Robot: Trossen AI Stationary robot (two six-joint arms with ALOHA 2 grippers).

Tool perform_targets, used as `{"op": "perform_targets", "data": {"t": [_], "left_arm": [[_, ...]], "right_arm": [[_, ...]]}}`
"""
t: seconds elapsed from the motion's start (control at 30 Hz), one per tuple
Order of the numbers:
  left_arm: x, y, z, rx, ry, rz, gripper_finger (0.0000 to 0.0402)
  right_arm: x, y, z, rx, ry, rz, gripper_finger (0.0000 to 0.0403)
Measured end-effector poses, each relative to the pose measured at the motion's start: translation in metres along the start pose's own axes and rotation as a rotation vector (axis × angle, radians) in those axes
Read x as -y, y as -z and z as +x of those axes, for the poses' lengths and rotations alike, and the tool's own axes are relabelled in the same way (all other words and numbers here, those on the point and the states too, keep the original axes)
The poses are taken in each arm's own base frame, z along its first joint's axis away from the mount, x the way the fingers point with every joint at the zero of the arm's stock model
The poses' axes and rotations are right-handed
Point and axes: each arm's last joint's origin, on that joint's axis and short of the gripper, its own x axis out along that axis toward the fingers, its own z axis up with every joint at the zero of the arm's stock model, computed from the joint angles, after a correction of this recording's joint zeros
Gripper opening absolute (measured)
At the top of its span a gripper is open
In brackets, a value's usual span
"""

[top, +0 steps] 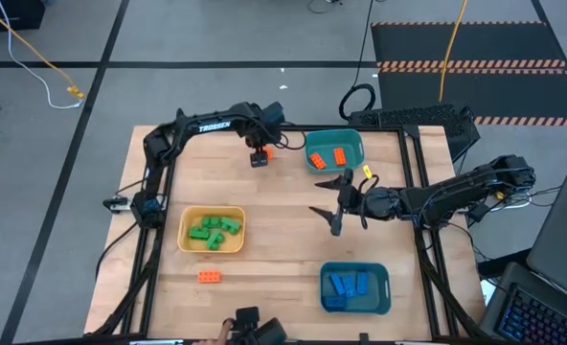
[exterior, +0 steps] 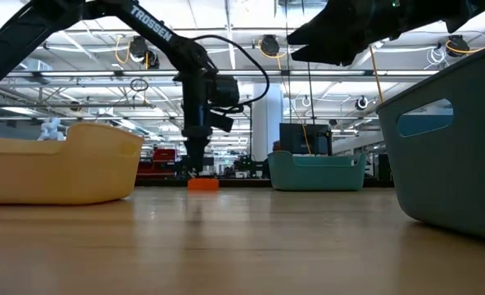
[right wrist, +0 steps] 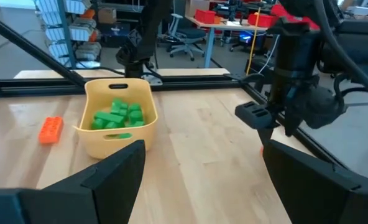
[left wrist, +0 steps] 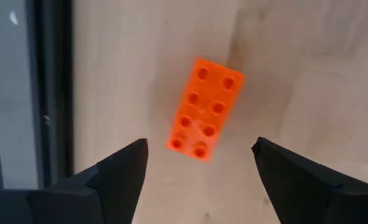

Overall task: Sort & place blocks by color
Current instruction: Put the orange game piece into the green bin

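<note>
An orange block (left wrist: 204, 109) lies flat on the table, studs up, near the far edge. My left gripper (left wrist: 199, 163) points straight down just over it. The gripper is open, its fingers either side of the block's end and clear of it; the low view shows the block (exterior: 202, 184) under the gripper (exterior: 197, 164). A second orange block (top: 208, 277) lies near the front left. My right gripper (top: 336, 206) hovers open and bare at mid-table. Orange blocks lie in the far teal tray (top: 334, 168), green blocks in the yellow tray (top: 184, 233), and blue blocks in the near teal tray (top: 383, 289).
The table's dark frame rail (left wrist: 50, 87) runs close beside the block under my left gripper. The far teal tray stands just to the right of that block. Bare wood lies between the yellow tray and the near teal tray. A keyboard (top: 413, 117) sits beyond the right edge.
</note>
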Motion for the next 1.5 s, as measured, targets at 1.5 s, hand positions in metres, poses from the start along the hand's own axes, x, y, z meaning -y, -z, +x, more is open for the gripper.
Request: {"op": "perform_targets", "data": {"t": [1.5], "left_arm": [[0.036,-0.02,0.034,-0.118,-0.097,0.321,0.0133]], "right_arm": [[0.004,-0.001,0.002,0.007,0.017,-0.058,0.0318]]}}
